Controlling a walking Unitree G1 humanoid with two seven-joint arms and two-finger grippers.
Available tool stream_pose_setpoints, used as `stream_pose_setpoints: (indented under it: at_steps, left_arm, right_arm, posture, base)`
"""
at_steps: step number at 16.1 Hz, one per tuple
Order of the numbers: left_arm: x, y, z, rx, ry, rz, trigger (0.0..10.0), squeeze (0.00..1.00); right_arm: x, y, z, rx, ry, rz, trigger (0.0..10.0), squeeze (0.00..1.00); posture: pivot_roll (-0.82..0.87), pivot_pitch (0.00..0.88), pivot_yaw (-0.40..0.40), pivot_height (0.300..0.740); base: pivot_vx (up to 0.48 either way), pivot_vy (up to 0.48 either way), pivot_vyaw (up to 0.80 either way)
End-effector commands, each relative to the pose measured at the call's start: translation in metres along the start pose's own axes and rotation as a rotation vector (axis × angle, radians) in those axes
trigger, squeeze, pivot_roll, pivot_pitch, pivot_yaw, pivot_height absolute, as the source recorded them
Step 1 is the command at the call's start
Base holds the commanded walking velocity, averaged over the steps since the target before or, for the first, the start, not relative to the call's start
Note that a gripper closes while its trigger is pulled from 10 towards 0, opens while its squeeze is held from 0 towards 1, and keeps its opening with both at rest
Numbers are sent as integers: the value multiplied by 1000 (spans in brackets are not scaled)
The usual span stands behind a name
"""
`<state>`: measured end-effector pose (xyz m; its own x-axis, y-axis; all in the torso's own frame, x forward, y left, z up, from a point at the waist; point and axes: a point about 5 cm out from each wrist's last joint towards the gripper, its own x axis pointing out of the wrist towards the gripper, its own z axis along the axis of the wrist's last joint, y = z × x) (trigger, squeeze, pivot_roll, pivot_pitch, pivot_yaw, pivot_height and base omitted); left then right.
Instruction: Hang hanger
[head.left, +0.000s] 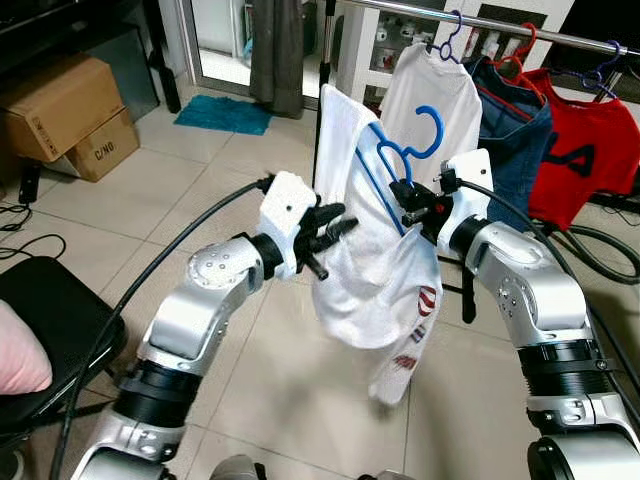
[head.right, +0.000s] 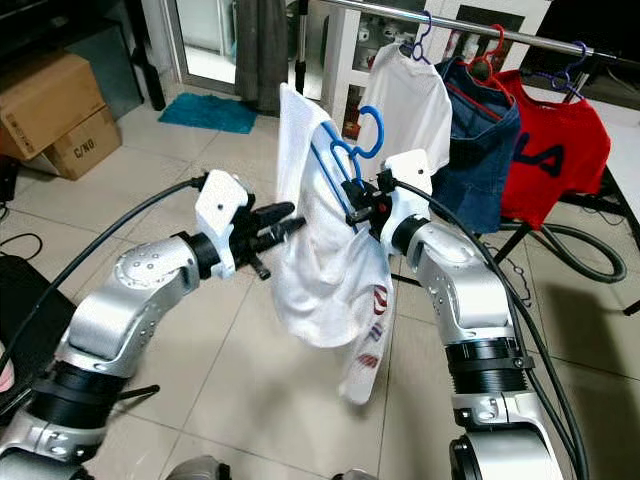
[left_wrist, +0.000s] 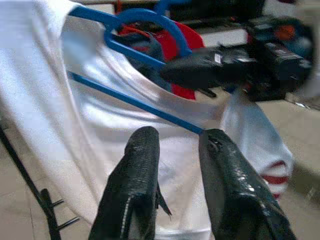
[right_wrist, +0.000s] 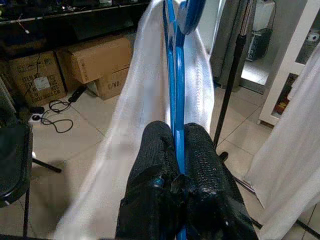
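Fingers of the right gripper (right_wrist: 179, 150) pinch the blue plastic hanger (head.left: 405, 155) at frame centre, its white T-shirt (head.left: 365, 270) draped unevenly below.
Beside the cloth, the left gripper (left_wrist: 177, 172) is narrowly parted and empty. With the shirt bunched to one side, a tilt toward the metal clothes rail (head.left: 500, 28) at upper right could let it slide off, or the thin hanger twist in the pinch.

A blue plastic hanger (head.left: 405, 150) carrying a white cotton shirt (head.left: 365, 250) hung between the grippers, before a metal clothes rail (head.left: 480, 22); brown cardboard boxes (head.left: 65, 115) stood far left.
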<state>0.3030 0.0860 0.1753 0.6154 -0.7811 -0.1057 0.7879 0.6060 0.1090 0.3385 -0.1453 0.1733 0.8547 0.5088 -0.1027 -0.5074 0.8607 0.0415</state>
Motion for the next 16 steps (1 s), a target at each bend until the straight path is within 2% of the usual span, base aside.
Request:
stream_pose_setpoints:
  at_steps: [1,4,7,8,9,11,12,13,15,16]
  left_arm:
    - [0,-6,4,8,-11,-50,10000,1000]
    - [0,0,6,-12,-23,-18,10000,1000]
    - [-17,18,26,32,-74,-67,10000,1000]
    - [-22,22,32,49,-87,-84,10000,71]
    - [-42,36,54,111,-108,-147,10000,0]
    - [-60,48,70,181,-91,-178,10000,0]
    - [-79,67,81,257,-32,-176,10000,733]
    - [-87,75,83,263,0,-186,10000,1000]
    - [-95,84,81,255,46,-210,10000,1000]
    - [-101,92,77,280,106,-221,10000,1000]
  right_arm:
    - [0,-1,9,-31,-36,7,0,0]
    - [0,0,8,-31,-33,14,0,0]
    - [-4,-3,3,-114,37,87,0,0]
    - [-5,-5,3,-131,49,92,0,0]
    - [-9,-13,4,-192,79,108,0,0]
    - [-13,-18,8,-247,92,134,0,0]
    - [-18,-18,15,-322,103,219,0,0]
    - [-21,-17,18,-368,114,270,0,0]
    - [-25,-16,22,-438,143,337,0,0]
    - [-30,-16,25,-495,171,389,0,0]
  posture:
    - [6,0,-37,740]
    - [8,0,-36,740]
    - [10,0,-39,740]
    - [10,0,-39,740]
    - [15,0,-44,740]
    - [20,0,-47,740]
    - [26,0,-51,740]
    - [29,0,-51,740]
    - [30,0,-50,740]
    - [29,0,-50,740]
  base:
    - [0,0,0]
    - [0,0,0]
    - [0,0,0]
    - [0,0,0]
    - [0,0,0]
    - [0,0,0]
    - [0,0,0]
    - [0,0,0]
    - [0,0,0]
    - [0,0,0]
